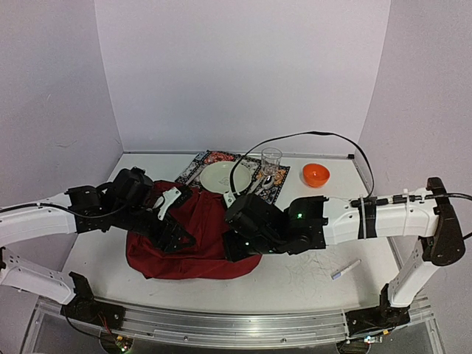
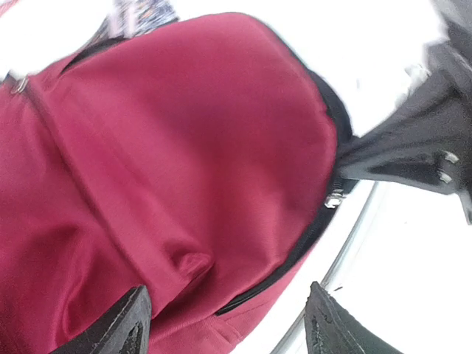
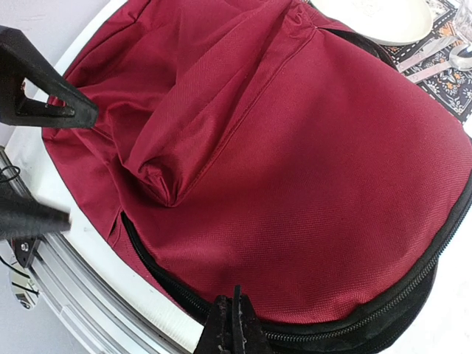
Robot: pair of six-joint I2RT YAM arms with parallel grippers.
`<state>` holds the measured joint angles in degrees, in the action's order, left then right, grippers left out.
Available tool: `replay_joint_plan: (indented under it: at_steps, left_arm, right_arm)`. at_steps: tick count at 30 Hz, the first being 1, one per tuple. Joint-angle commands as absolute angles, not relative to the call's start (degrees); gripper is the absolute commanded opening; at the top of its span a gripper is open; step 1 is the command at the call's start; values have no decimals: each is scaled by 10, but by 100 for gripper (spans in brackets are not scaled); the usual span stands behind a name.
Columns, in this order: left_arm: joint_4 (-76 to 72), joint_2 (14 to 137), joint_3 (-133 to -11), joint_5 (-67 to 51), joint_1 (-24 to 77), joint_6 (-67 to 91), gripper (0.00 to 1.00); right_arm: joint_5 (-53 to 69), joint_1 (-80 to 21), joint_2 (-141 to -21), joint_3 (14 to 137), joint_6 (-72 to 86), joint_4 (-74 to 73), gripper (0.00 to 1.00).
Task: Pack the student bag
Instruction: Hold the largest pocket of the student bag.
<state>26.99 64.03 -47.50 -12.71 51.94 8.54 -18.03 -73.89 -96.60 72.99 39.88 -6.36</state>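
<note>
The student bag (image 1: 193, 247), dark red with a black zipper, lies floppy on the white table between both arms. My left gripper (image 1: 175, 236) hovers over its left part, open, with nothing between the fingers. In the left wrist view the left gripper (image 2: 227, 313) spans red fabric (image 2: 184, 147) and the zipper edge near the table rim. My right gripper (image 1: 234, 247) sits at the bag's right front edge. The right wrist view shows it (image 3: 236, 313) shut on a thin black tab at the zipper of the bag (image 3: 310, 169). A fold of fabric stands up near the left fingers (image 3: 51, 103).
Behind the bag a patterned placemat (image 1: 279, 190) carries a white plate (image 1: 220, 175), cutlery (image 1: 259, 183) and a clear glass (image 1: 271, 162). An orange bowl (image 1: 316, 175) stands at the back right. A marker (image 1: 345, 270) lies front right. The metal rail (image 1: 221, 324) runs along the near edge.
</note>
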Motion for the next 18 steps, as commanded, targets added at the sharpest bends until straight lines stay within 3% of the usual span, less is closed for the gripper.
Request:
replay_joint_plan:
  at_steps: [1,9,18]
  left_arm:
    - [202,627,-465,-160,548,-62,73]
    - [147,637,-430,-170,592,-202,73]
    - [43,687,-371,-176,615,-228,73]
  right_arm:
    - [-180,-736,-948,727,409,-53,0]
    - [-175,-735,-944,722,414,-45,0]
    - [-173,-735,-928,699,429,-31,0]
